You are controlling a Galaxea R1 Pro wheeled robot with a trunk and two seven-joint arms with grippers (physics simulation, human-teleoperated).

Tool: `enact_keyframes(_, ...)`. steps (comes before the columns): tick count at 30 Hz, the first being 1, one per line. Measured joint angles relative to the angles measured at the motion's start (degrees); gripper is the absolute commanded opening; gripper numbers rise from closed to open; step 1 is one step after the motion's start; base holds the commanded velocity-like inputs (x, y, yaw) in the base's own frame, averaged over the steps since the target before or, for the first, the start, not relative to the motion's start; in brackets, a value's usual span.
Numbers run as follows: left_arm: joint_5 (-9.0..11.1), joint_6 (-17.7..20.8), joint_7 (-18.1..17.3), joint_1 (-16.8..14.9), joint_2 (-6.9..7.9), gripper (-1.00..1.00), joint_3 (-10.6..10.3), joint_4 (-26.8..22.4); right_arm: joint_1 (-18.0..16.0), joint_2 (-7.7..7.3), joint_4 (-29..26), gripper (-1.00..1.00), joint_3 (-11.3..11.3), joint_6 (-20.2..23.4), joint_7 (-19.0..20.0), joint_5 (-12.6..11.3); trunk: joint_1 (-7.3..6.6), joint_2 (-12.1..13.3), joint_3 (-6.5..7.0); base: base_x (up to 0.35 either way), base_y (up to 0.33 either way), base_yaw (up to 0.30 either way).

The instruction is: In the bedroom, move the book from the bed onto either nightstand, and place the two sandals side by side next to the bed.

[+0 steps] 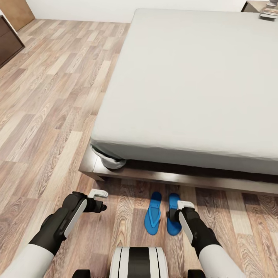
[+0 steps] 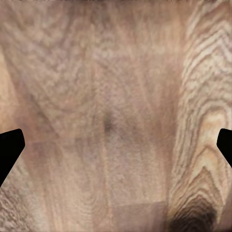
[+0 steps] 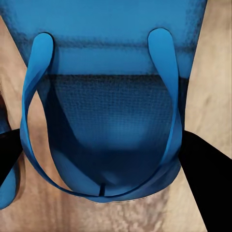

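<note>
Your left gripper (image 1: 101,199) hangs over bare light wood-plank floor (image 1: 50,96), fingers spread wide and holding nothing; its wrist view finds plain boards between the two dark fingertips (image 2: 9,147). Just to its right, the two flat bright blue flip-flop sandals lie side by side on the floor next to the dark brown base of the large pale grey bed (image 1: 193,77), long axes pointing at the bed. The left sandal (image 1: 153,218) lies free. Your right gripper (image 1: 174,213) sits directly over the right sandal (image 1: 173,224), fingers (image 3: 203,179) straddling its strapped end (image 3: 108,121), parted rather than clenched. Actual contact is hard to judge. Part of that sandal hides behind the gripper. At the far right corner, something sits on a dark-brown nightstand (image 1: 253,5), cut off, perhaps the book.
</note>
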Motion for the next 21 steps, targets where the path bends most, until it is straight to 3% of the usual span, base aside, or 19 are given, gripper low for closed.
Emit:
enact_keyframes(6, -0.1, 0.0, 0.1, 0.0, -0.05, 1.00, 0.0, 0.0, -0.8, -0.12, 0.0, -1.00, 0.0, 0.0, 0.0, 0.0, 0.00, 0.0, 0.00, 0.000, 0.000, 0.000)
enact_keyframes(21, -0.1, 0.0, 0.1, 0.0, -0.09, 1.00, -0.1, 0.1, -1.5, -0.07, 0.3, -1.00, 1.4, 0.0, 0.0, 0.0, 0.26, -0.1, -2.22, 0.000, 0.000, 0.000)
